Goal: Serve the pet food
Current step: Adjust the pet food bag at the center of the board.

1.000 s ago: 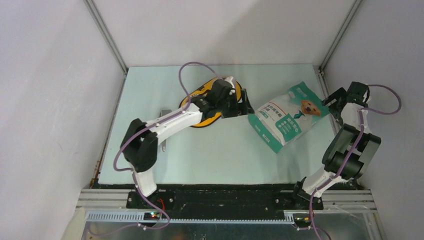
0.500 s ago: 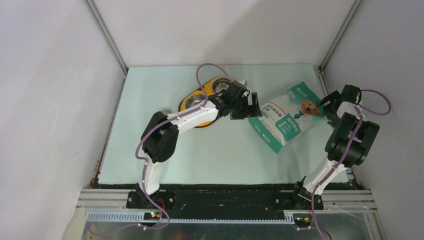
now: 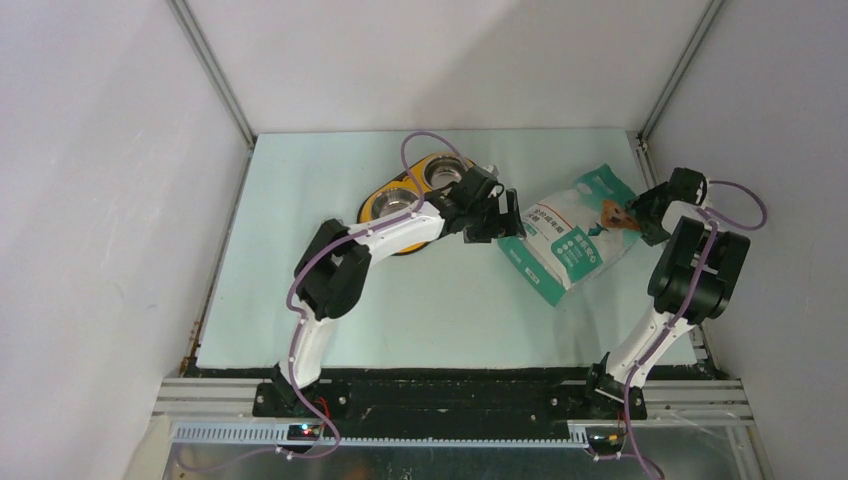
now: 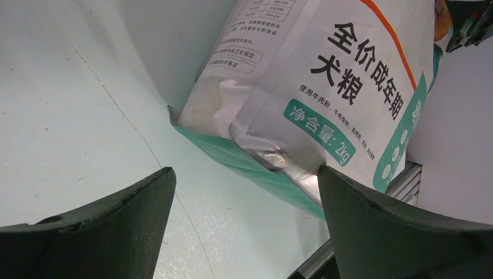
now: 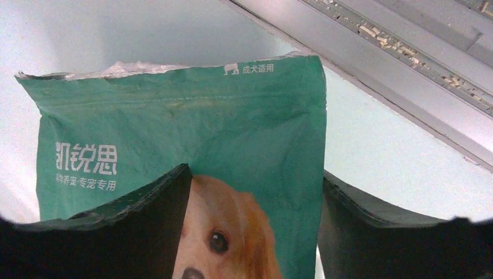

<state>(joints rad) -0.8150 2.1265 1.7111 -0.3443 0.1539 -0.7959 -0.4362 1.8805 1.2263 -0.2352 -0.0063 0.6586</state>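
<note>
A teal-and-white bag [image 3: 570, 240] printed with a golden dog lies on the pale green table, right of centre. No pet food shows; the bag's torn top edge reveals nothing of what is inside. My left gripper [image 3: 497, 216] hovers at the bag's left bottom corner, open, with the bag [image 4: 325, 75] just ahead of its fingertips and bare table between them. My right gripper [image 3: 648, 212] is at the bag's upper right end. In the right wrist view its wide-apart jaws straddle the bag [image 5: 174, 116] by the dog's face, one finger [image 5: 145, 221] over the print, the other at the side edge.
An orange feeder [image 3: 368, 212] with two steel bowls sits at the back centre, just behind my left forearm. The table's aluminium rail [image 5: 378, 52] and the right enclosure wall run to the right of the bag, close by the right arm.
My left arm swung right, off the feeder, to the bag's left corner. My right gripper advanced onto the bag's upper right end and its jaws narrowed a little.
</note>
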